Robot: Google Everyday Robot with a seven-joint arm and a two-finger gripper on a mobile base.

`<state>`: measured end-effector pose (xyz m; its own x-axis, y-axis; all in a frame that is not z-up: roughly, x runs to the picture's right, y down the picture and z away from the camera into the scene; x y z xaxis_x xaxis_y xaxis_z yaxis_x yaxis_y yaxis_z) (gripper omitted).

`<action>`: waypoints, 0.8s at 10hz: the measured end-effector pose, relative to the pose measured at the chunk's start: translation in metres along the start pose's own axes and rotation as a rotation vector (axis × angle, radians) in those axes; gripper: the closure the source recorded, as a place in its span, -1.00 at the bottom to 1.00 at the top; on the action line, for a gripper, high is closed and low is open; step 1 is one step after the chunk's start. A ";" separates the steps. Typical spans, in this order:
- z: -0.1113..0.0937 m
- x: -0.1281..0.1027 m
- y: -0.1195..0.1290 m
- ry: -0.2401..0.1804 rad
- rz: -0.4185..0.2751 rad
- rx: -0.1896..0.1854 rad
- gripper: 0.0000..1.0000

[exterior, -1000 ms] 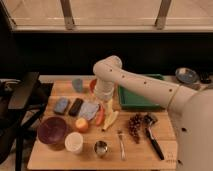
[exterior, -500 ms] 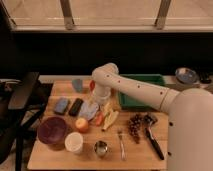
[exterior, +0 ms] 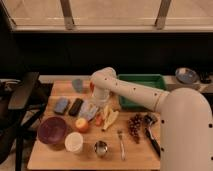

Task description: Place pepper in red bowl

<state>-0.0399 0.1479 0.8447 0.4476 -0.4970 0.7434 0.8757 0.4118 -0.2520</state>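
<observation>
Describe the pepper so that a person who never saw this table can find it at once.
On the wooden table, look to the middle, where the claw hangs under the white arm. Just in front of it lies the pepper, between the round orange-red fruit and the pale yellow pieces. Alone among them it is slim, tapered and red-orange.

On the table sat a maroon bowl, white cup, metal cup, fork, grapes, round fruit and yellow pieces. A green tray stood behind. A gray cloth lay just beside the lowered gripper.
</observation>
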 end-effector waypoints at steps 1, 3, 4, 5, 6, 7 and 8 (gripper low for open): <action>0.005 0.003 0.000 -0.001 -0.001 -0.014 -0.30; 0.014 0.008 -0.001 -0.013 -0.002 -0.034 -0.30; 0.018 0.010 0.000 -0.022 0.000 -0.035 -0.30; 0.021 0.012 0.000 -0.034 0.002 -0.032 -0.28; 0.024 0.014 0.003 -0.046 0.013 -0.026 -0.17; 0.027 0.015 0.007 -0.055 0.026 -0.018 0.04; 0.025 0.016 0.006 -0.054 0.035 0.003 0.23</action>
<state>-0.0321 0.1615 0.8701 0.4678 -0.4403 0.7663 0.8591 0.4303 -0.2772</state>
